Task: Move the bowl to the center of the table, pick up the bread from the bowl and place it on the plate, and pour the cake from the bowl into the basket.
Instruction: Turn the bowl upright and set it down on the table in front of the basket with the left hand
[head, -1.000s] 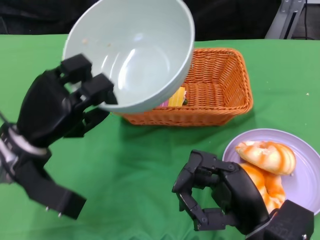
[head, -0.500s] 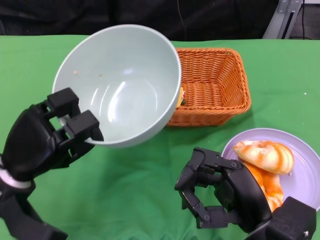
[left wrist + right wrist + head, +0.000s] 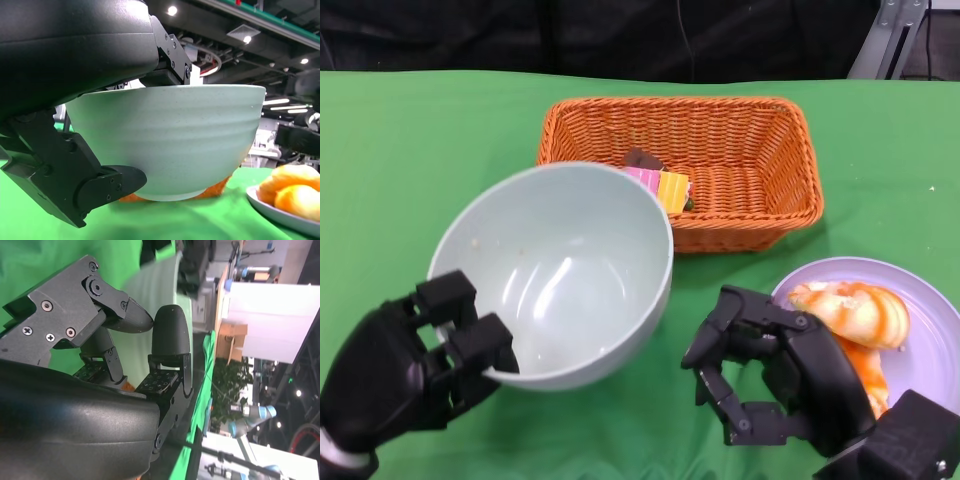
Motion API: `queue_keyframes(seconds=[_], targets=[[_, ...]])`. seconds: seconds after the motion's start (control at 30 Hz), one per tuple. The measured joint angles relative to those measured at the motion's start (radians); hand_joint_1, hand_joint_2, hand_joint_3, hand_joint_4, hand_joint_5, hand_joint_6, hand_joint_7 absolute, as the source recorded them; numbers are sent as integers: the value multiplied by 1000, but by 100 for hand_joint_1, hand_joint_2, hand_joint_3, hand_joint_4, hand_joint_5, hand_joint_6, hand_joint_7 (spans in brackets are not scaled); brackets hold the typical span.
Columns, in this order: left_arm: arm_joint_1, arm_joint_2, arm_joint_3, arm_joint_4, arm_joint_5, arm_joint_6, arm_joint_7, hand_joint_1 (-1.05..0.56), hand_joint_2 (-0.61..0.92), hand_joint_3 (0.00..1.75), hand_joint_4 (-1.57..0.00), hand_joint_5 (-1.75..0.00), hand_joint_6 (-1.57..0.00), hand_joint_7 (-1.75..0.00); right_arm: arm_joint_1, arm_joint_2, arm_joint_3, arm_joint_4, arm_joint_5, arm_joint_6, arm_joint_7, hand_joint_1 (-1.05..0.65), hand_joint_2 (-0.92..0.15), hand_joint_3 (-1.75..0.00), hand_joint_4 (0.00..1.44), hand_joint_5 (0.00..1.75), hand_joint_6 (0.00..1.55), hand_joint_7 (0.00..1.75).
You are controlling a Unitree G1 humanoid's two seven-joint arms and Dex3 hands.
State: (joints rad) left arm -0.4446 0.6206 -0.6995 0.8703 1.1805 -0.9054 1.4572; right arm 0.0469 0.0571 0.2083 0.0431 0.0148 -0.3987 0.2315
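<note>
Pale green bowl (image 3: 565, 270), empty, gripped at its near rim by the left hand (image 3: 405, 375), lifted just off the green cloth. Beyond it, wicker basket (image 3: 740, 165) holding the cake (image 3: 660, 185). Right hand (image 3: 770, 375) empty, fingers curled nearly closed, beside the plate (image 3: 925, 345) with bread (image 3: 850, 310).

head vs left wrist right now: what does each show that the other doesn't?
Head only: the bowl's empty inside, the cake lying in the basket, and the right hand holding nothing beside the plate.
Left wrist only: the bowl's ribbed outer wall and underside, with fingers beneath it.
Both: the left hand gripping the bowl's rim, the bread, the green cloth.
</note>
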Motion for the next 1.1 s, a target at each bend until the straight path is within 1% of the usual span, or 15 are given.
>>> queue_keyframes(seconds=[0.1,0.17,0.2,0.27,0.4,0.5,0.67,0.73,0.93,1.03,1.07,1.1], targets=[[22,-4,-2,-8,0,3,0,12,43,89,-71,-175,-61,-173,0,-6,-6,-13,-2,5,-3,-16,-47,-118,79,159,70,137],[29,-6,-7,-10,1,3,0,13,46,82,-69,-175,-58,-174,0,-8,-7,-18,-3,6,-5,-16,-48,-116,79,158,70,136],[30,-7,-10,-10,2,2,0,11,49,76,-69,-175,-58,-175,0,-9,-8,-19,-4,7,-7,-15,-49,-115,79,157,70,135],[30,-7,-19,-9,3,-2,0,9,51,72,-70,-175,-59,-175,-1,-10,-10,-19,-4,7,-10,-14,-49,-115,79,157,70,135],[30,-8,-51,-5,25,-13,0,7,54,74,-71,-175,-61,-175,-4,-10,-12,-19,-5,5,-18,-15,-48,-115,79,158,70,136],[30,-10,-65,3,25,-20,-5,4,53,75,-73,-168,-63,-172,-6,-10,-12,-19,-5,5,-26,-15,-47,-115,79,159,69,136],[28,-10,-74,24,20,-30,-49,6,50,73,-72,-169,-64,-171,-6,-10,-10,-19,-7,5,-34,-15,-46,-118,78,160,69,137],[25,-11,-75,33,18,-35,-73,5,54,65,-71,-168,-63,-169,-5,-10,-8,-19,-7,5,-34,-14,-45,-120,78,161,69,138],[22,-24,-77,62,2,-19,-160,3,60,49,-70,-168,-61,-169,-5,-8,-5,-21,-7,4,-41,-12,-44,-123,79,163,69,140],[18,-37,-79,71,-1,1,-186,3,67,38,-69,-170,-61,-168,-5,-7,-5,-21,-8,2,-43,-13,-44,-124,79,162,69,140],[18,-42,-79,74,-2,5,-191,2,70,30,-68,-170,-61,-167,-5,-7,-4,-21,-7,2,-43,-13,-44,-124,79,162,69,139],[17,-46,-79,77,-2,10,-194,2,72,25,-68,-171,-61,-167,-5,-7,-4,-21,-5,2,-43,-13,-44,-124,79,162,69,139]])
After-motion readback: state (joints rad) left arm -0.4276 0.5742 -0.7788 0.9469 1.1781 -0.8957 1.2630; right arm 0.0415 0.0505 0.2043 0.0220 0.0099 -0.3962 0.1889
